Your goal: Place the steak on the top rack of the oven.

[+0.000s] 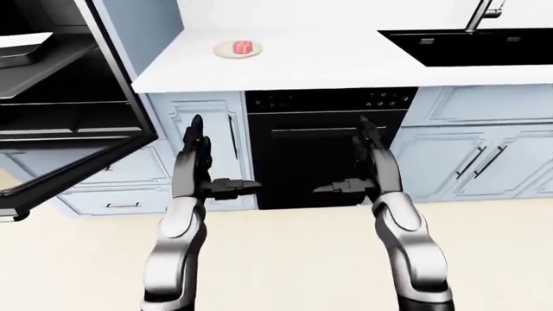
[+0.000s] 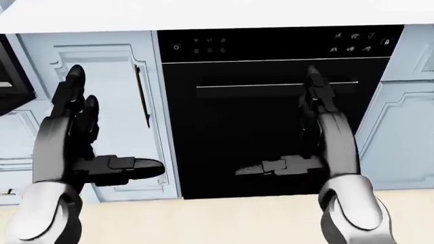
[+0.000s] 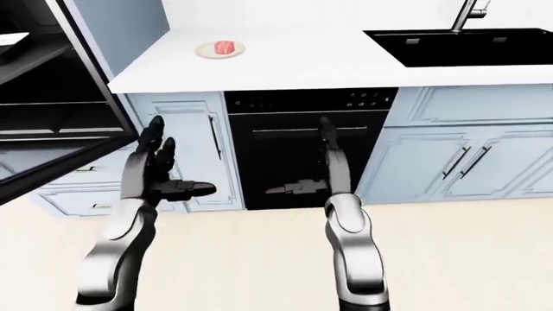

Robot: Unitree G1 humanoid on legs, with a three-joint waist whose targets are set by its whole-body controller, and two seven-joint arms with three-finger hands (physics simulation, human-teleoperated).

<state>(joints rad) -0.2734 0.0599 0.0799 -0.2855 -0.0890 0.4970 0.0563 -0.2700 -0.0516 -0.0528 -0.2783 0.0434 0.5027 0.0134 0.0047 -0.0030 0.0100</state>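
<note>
The steak (image 1: 244, 46) is red and lies on a small round plate (image 1: 226, 52) on the white counter (image 1: 329, 65), at the top of the left-eye view. The oven (image 1: 52, 97) stands open at the left edge, with dark racks inside; its door frame (image 1: 119, 65) swings out toward me. My left hand (image 1: 220, 159) and right hand (image 1: 345, 159) are both open and empty, fingers pointing up, thumbs turned inward. They are held low before the cabinets, well below and short of the steak.
A black built-in appliance (image 2: 271, 117) with a bar handle sits under the counter between my hands. Pale blue cabinets (image 1: 484, 162) flank it. A black sink (image 1: 471, 48) with a faucet (image 1: 484, 14) is at the top right. A grey pan (image 1: 21, 50) sits in the oven.
</note>
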